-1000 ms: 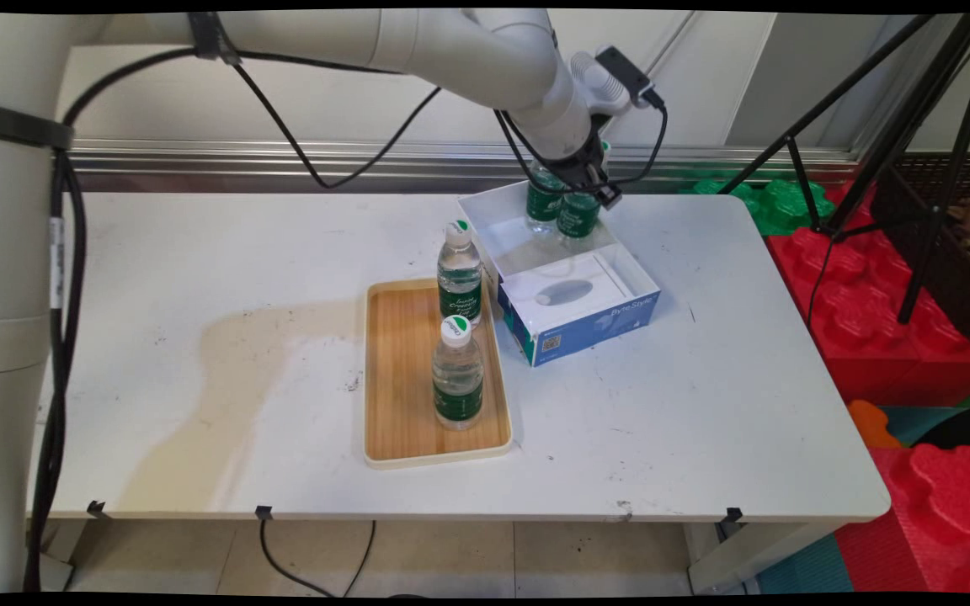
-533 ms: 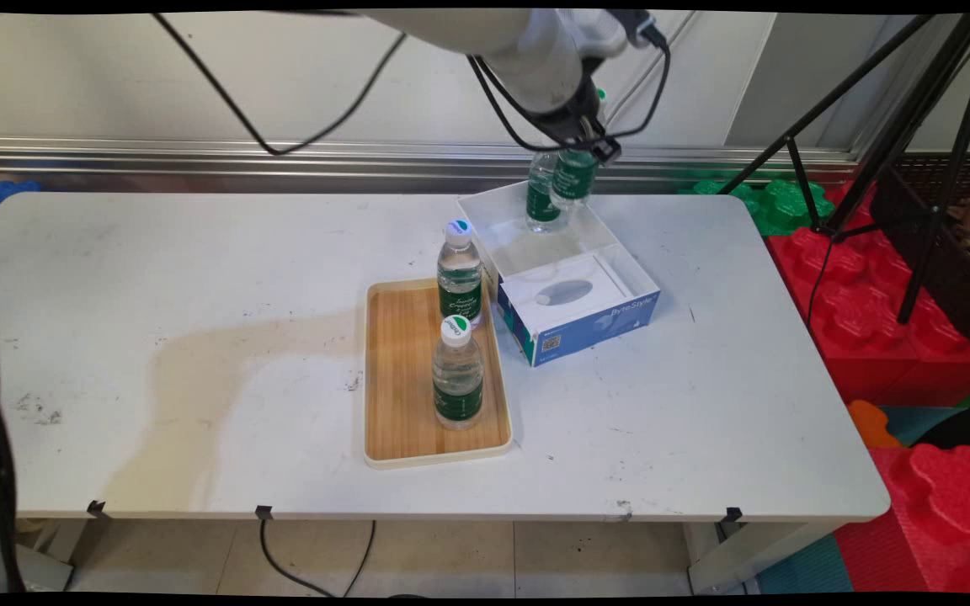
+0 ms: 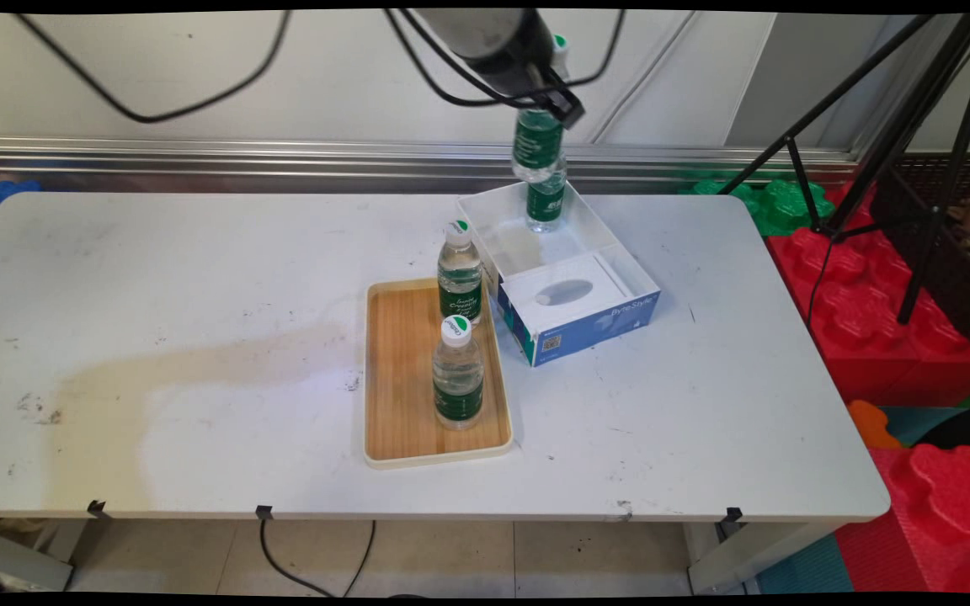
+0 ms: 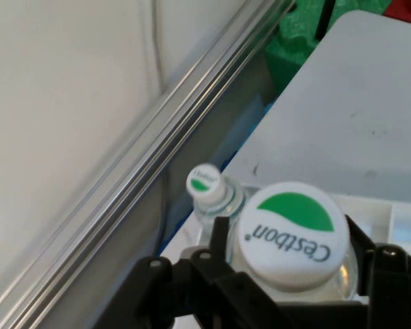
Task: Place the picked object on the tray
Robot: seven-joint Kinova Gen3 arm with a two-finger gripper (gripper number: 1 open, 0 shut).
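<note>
My gripper [image 3: 546, 93] is shut on a small water bottle [image 3: 535, 145] with a green label, holding it high above the table's far side. In the hand view its white cap [image 4: 294, 234] reading Cestbon sits between the fingers [image 4: 380, 264]. Directly below, a second bottle [image 3: 546, 204] stands in the open white box [image 3: 508, 246]; its cap [image 4: 205, 181] shows in the hand view. Two more bottles stand on the wooden tray [image 3: 401, 396]: one at its far end [image 3: 460, 273], one near its middle [image 3: 457, 374].
A blue-and-white tissue box [image 3: 582, 316] adjoins the white box on its near side, right of the tray. A black tripod [image 3: 898, 151] and red foam blocks [image 3: 914, 337] stand beyond the table's right edge. Black cables [image 3: 199, 84] hang from the arm.
The gripper has risen out of the white box with the bottle in it and shifted a little left. The other bottle stayed in the box.
</note>
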